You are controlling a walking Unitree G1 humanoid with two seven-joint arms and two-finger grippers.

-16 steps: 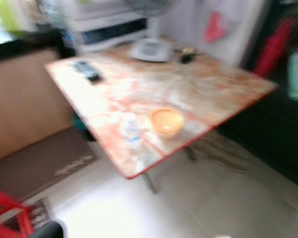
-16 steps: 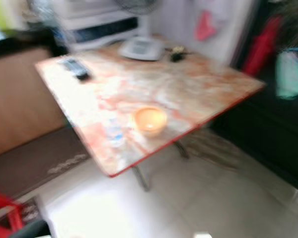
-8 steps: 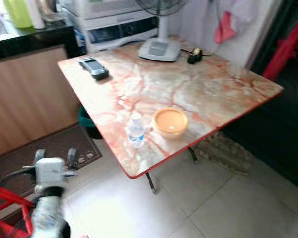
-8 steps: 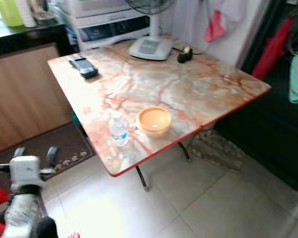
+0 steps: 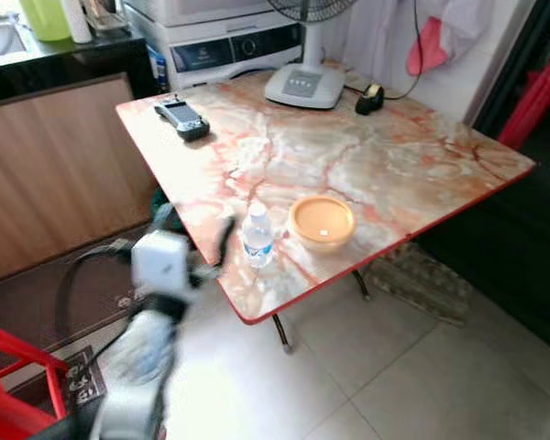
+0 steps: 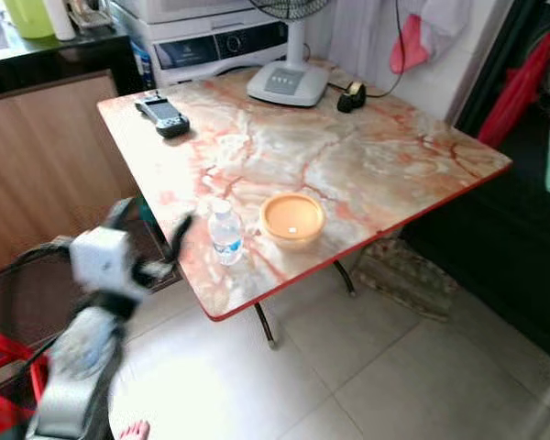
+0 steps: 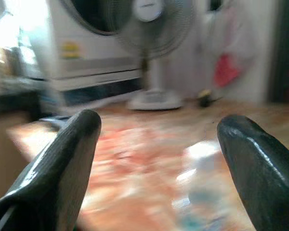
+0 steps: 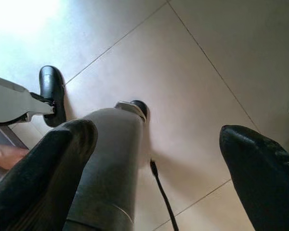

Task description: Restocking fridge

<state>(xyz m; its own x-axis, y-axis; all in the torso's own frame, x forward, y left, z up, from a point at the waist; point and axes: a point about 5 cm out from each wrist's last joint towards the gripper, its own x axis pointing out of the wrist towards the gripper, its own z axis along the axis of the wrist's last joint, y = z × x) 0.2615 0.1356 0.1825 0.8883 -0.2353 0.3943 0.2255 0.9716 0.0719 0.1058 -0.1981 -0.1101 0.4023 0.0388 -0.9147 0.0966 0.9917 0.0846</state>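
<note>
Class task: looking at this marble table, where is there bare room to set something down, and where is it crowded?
Bare: the table middle and right side, between the fan base and orange bowl. Crowded: the near edge, where water bottle, bowl and left gripper sit close.

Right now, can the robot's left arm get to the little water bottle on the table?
Probably yes. The left gripper is open beside the table's near corner, with the water bottle just ahead and nothing between them. The orange bowl sits on the bottle's far side, out of the way.
</note>
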